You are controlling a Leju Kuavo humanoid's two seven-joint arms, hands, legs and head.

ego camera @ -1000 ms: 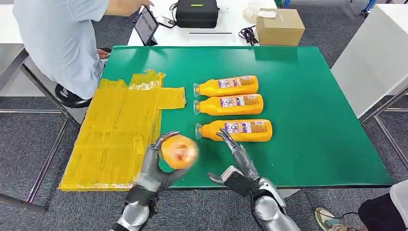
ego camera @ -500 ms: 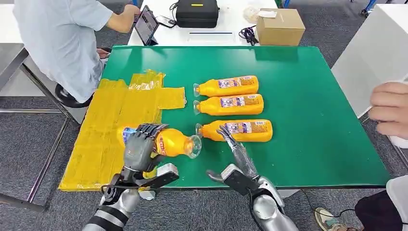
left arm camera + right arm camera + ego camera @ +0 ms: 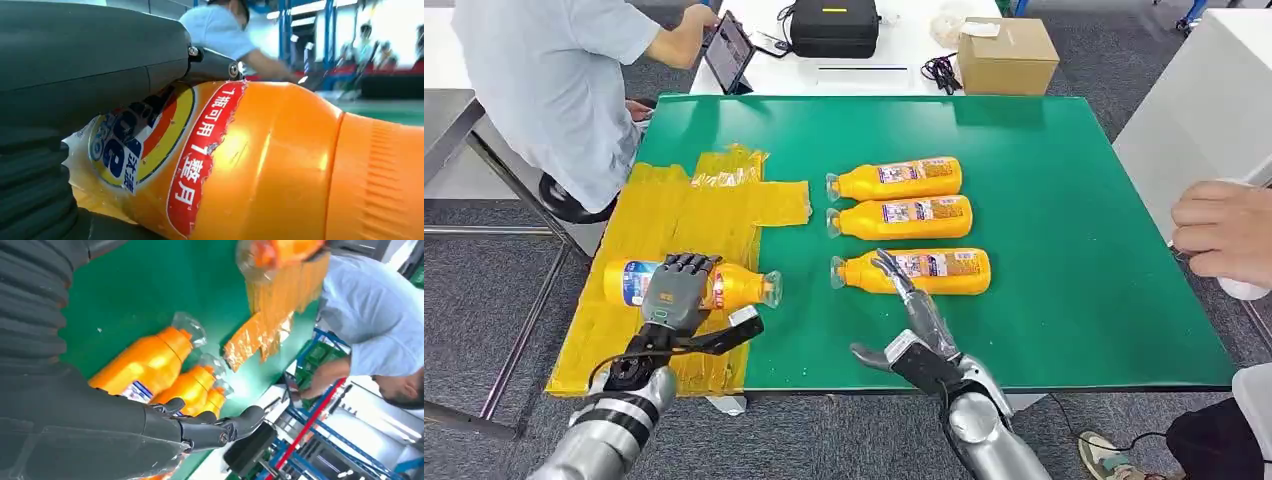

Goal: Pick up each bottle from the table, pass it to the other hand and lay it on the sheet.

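Your left hand [image 3: 676, 292] had its fingers wrapped over the top of an orange bottle [image 3: 724, 286], gripping it around the labelled part. That bottle lay on its side over the yellow sheet [image 3: 674, 225], its clear cap pointing toward the green desk [image 3: 1064, 200] and its base toward the sheet's outer edge. From the wrist camera you saw the same bottle [image 3: 260, 165] close up, with a finger lying across its label.

Your right hand [image 3: 911, 320] was holding nothing: its fingers were stretched out and apart, reaching up over the near edge of the desk, the fingertips [image 3: 886, 265] just beside the neck of the nearest bottle of a row [image 3: 914, 270]. Whether they touched it you could not tell.

Three orange bottles made up that row, all on their sides on the desk just beyond the sheet, caps toward the sheet: the nearest one, a middle bottle [image 3: 902, 217] and a far bottle [image 3: 896, 180].

Beyond the sheet's far corner a person in a light blue shirt [image 3: 549, 80] sat at a tablet [image 3: 727, 52]. Well away from the sheet, past the desk's opposite side, another person's hand [image 3: 1224, 232] was in view.
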